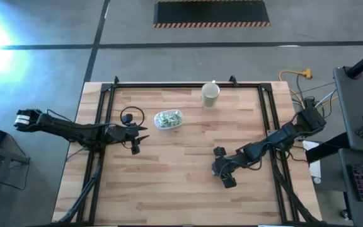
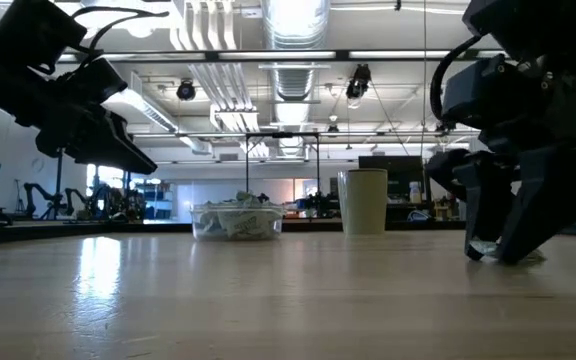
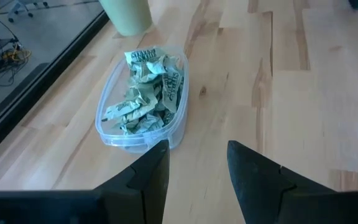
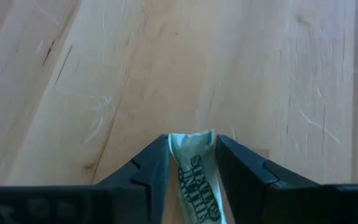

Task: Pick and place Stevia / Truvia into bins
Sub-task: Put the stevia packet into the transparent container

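A pale green and white Stevia sachet (image 4: 194, 171) lies on the wooden table at the near right, between the fingers of my right gripper (image 4: 194, 149), which is down at the tabletop (image 2: 488, 250) (image 1: 222, 169). The clear plastic bin (image 1: 167, 119) stands at the far middle of the table, filled with several crumpled sachets (image 3: 145, 93). My left gripper (image 3: 197, 168) hovers open above the table, just left of the bin (image 1: 136, 142), holding nothing. My right gripper pinches the sachet's two long edges (image 4: 180, 163) between its two fingers. The fingers slant down from the table's right and lie along the sachet. One short end (image 4: 191, 138) pokes out past the fingertips. The sachet is down at the tabletop.
A beige cup (image 1: 210, 94) stands at the far edge, right of the bin. A dark cable loop (image 1: 131, 116) lies left of the bin. A black frame rail (image 1: 188, 85) borders the table. Bare wood stretches across the middle and near side.
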Controlling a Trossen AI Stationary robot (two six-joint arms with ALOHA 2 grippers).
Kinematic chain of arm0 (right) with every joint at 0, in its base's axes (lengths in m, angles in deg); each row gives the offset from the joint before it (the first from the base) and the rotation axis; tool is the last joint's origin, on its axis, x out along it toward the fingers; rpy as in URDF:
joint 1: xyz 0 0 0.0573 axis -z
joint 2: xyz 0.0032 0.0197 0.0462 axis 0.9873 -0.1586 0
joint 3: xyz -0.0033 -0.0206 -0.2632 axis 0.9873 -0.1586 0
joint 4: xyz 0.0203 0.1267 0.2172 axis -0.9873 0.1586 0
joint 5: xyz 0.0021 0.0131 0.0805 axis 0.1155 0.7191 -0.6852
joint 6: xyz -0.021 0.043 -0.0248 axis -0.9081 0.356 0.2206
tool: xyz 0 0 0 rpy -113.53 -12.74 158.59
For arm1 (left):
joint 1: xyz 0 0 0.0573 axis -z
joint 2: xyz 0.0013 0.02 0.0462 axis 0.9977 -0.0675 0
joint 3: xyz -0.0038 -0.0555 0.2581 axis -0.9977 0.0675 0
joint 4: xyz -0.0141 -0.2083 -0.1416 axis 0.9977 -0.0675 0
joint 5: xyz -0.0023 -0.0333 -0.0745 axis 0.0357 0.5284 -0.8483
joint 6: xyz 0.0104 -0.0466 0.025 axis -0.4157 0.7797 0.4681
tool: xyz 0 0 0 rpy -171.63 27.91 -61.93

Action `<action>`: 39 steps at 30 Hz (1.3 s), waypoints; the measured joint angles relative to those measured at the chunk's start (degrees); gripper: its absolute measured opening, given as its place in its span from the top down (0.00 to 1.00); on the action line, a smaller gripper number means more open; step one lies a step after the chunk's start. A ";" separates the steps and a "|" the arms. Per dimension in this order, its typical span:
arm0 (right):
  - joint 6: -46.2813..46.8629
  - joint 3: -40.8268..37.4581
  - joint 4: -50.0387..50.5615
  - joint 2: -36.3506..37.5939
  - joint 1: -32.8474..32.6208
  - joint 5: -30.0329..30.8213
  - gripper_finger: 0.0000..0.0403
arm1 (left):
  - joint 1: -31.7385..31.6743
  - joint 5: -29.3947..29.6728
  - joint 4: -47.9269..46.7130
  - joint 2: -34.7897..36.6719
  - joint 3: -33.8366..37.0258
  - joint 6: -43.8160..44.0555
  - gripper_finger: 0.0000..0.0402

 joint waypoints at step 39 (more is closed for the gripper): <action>-20.25 22.13 -17.14 -4.11 27.97 -5.87 0.98 | 0.00 0.02 1.50 0.22 -0.02 -0.55 0.64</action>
